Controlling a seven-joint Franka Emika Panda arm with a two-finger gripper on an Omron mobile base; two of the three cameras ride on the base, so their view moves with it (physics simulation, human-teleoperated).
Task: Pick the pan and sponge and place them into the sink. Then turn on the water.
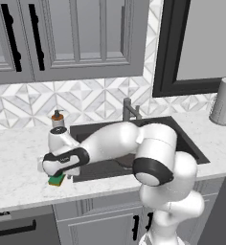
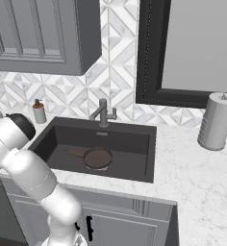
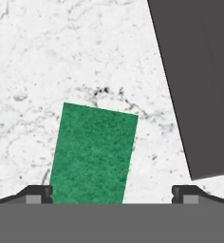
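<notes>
A green sponge [image 3: 93, 154] lies flat on the white marble counter [image 3: 61, 52], just beside the sink's left rim. In the hand view it sits between the two dark fingertips [image 3: 38, 193], which stand wide apart, one on each side, neither touching it. The gripper [image 3: 112, 194] is directly above the sponge, pointing down at it. In the left base view the sponge [image 1: 56, 180] peeks out from under the hand, its yellow layer showing beneath the green top.

The pan [image 2: 97, 158] lies inside the sink [image 2: 48, 139], on the basin floor near the middle, with its thin handle pointing toward the sink's left side. The sink is a dark grey rectangular basin set in the counter. A grey faucet [image 2: 103, 113] stands behind the sink at its back rim. A soap bottle [image 2: 38, 112] stands at the sink's back left corner. A grey cylindrical canister [image 2: 217, 121] stands on the counter well to the right of the sink.
</notes>
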